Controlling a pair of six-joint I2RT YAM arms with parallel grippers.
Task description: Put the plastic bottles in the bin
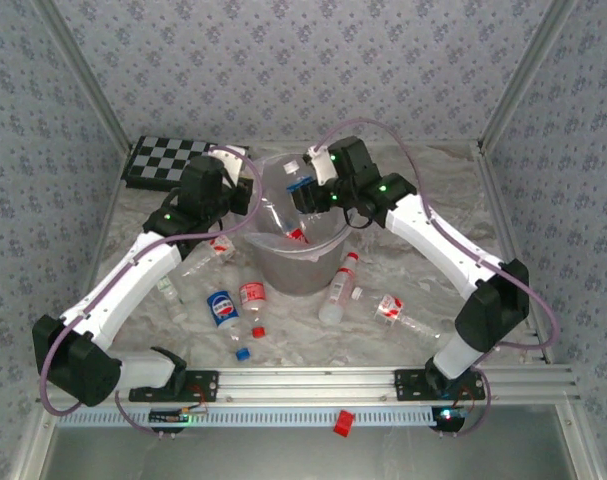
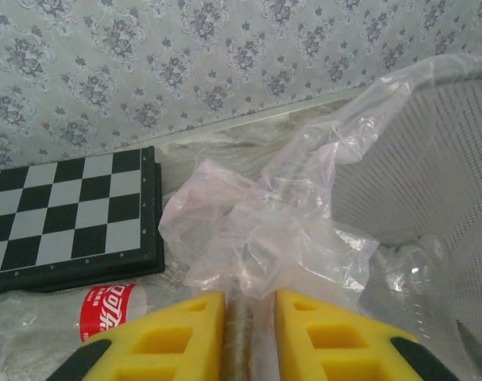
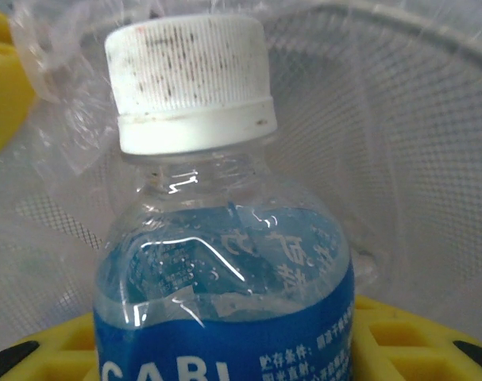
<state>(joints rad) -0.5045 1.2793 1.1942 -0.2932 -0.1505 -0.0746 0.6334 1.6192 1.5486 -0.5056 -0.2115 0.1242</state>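
Your right hand (image 1: 303, 196) is clamped on a blue-label bottle (image 3: 225, 262). The pads (image 3: 407, 333) grip the body at the label, and the white cap (image 3: 189, 79) points away from the wrist. The hand hangs over the open bin (image 1: 328, 240), with the mesh wall right behind the cap, so I'd say you're at the drop and only need to let go.

The bottle looks nearly empty, so expect it to be light, with thin walls and a slick label. Mid-body is the spot to grab these. Squeeze too hard and they'll probably dent and squirt out, and the cap end looks too narrow to trust.

On your left hand (image 2: 248, 337) the pads are nearly together with just a slit between them. I can't tell if it's nipping film or nothing. Right ahead of it the crumpled bag (image 2: 264, 230) spills over the rim, and it's flimsy enough to snag a finger. A red-label bottle (image 2: 109, 309) lies just left of that hand, with the board (image 2: 66, 214) beyond it. More bottles (image 1: 223, 307) sit on the worktop (image 1: 423, 260) beside the bin, nearer the bases than either hand.
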